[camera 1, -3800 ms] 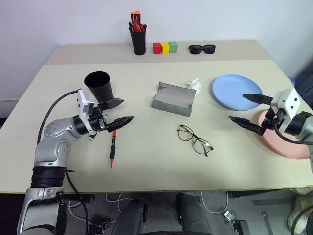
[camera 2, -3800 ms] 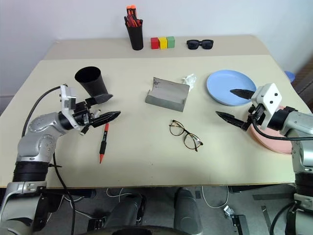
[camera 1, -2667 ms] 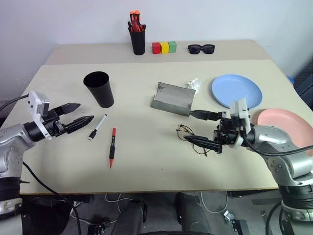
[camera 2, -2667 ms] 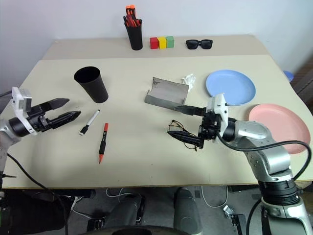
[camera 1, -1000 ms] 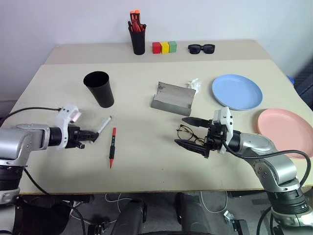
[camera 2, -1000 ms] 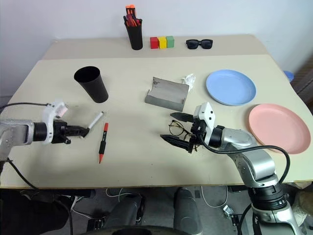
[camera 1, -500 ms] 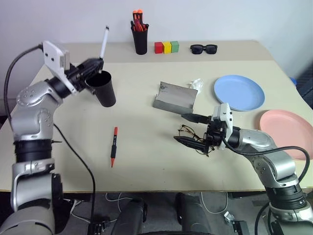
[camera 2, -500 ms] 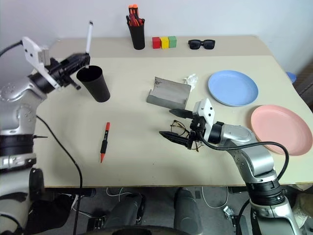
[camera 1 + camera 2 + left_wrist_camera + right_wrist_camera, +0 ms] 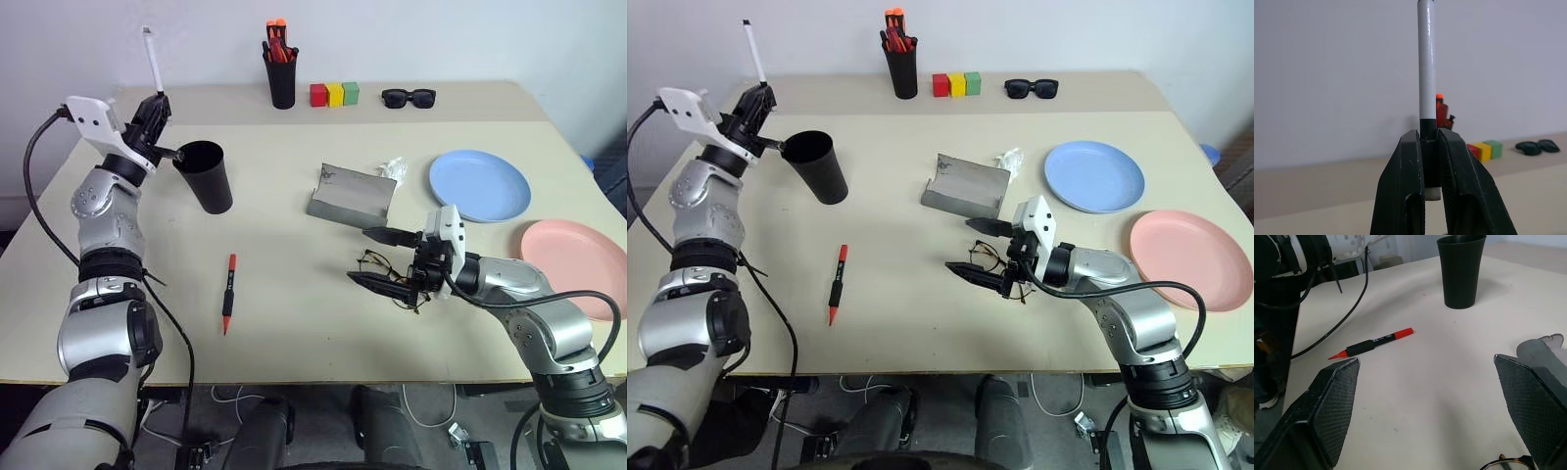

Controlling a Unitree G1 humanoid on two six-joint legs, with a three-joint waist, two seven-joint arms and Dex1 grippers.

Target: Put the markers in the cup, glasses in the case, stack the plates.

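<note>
The left pincer [image 9: 154, 106] is clamped on a white marker [image 9: 151, 62], upright, raised just left of the black cup [image 9: 205, 176]. The right pincer [image 9: 382, 258] is spread wide above the glasses [image 9: 394, 284] on the surface [image 9: 294, 323], near the grey case [image 9: 350, 196]. A red marker [image 9: 228, 293] lies left of it.

Even, bright overhead light falls on the table [image 9: 294, 323], leaving soft short shadows beside the cup [image 9: 208, 176] and case [image 9: 350, 198], with no glare and wrist-view foregrounds slightly soft.
</note>
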